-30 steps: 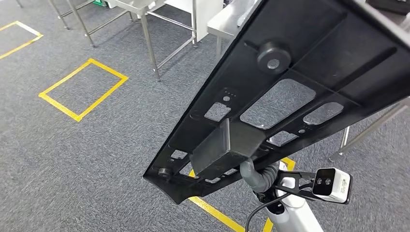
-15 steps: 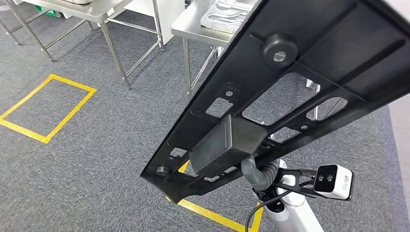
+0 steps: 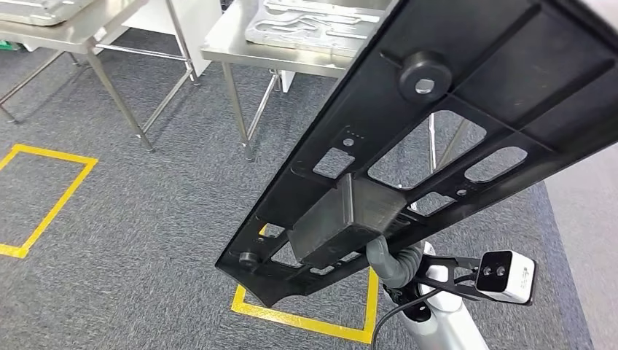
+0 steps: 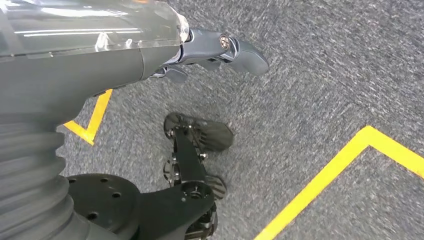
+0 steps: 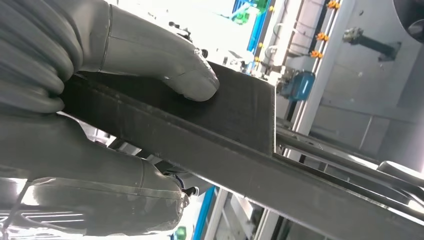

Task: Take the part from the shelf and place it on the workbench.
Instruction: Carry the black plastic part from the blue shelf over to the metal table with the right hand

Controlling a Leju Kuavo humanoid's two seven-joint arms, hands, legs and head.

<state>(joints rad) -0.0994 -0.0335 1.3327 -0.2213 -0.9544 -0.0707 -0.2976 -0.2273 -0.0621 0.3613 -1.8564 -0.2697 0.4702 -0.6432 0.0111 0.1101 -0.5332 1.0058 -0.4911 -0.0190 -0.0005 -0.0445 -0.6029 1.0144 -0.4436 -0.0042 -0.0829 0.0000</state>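
Floor: grey short-pile carpet (image 3: 138, 219) with yellow tape squares (image 3: 44, 204); steel-legged workbench (image 3: 240, 51) at 11 o'clock carrying a pale moulded tray (image 3: 321, 25). Part (image 3: 452, 109): flat matt-black plastic panel with rounded cut-outs, a round boss and a boxy block beneath, running tilted from 6 to 2 o'clock, held off the floor short of the workbench. Left hand (image 4: 215, 47): hanging over carpet, dark fingers (image 4: 245, 50) loosely extended, holding nothing; right hand (image 5: 125, 115): thumb on top, fingers beneath, clamped on the part's edge.
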